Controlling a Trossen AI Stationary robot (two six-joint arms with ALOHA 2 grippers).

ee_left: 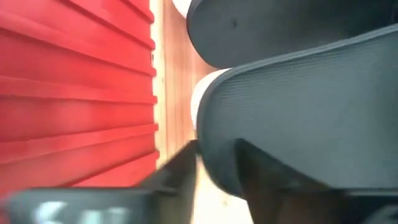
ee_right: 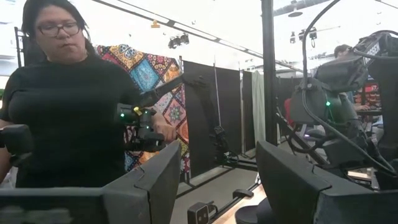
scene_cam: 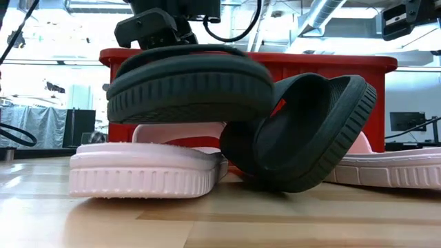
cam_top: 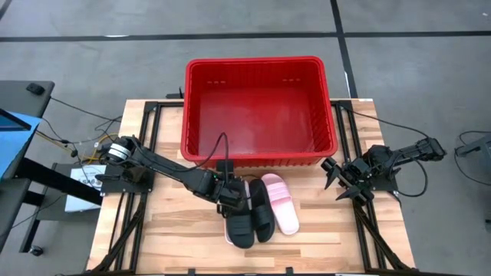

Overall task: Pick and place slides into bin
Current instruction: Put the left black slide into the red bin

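The red bin (cam_top: 261, 107) stands at the table's far middle. My left gripper (cam_top: 230, 198) is just in front of its near wall, shut on a black slide (scene_cam: 186, 86) that it holds above a light pink slide (scene_cam: 145, 169). A second black slide (scene_cam: 303, 134) stands tilted on its edge beside them, resting on the table. The other pink slide (cam_top: 281, 203) lies flat to its right. My right gripper (cam_top: 334, 181) hovers open and empty near the table's right side; its wrist view looks out into the room. My left gripper pinches the black slide between its two fingers at the end nearest the bin (ee_left: 214, 155), one finger (ee_left: 180, 174) beside its edge. The fingers come from above, slanting from the table's left. The slide is lifted roughly level above the pink slide, its free end (cam_top: 242, 236) toward the table's near edge.
The bin's near wall (ee_left: 74, 93) is close beside my left gripper. A person stands beyond the table in the right wrist view (ee_right: 68, 106). Bare wooden tabletop (cam_top: 161, 230) lies to the left and right of the slides.
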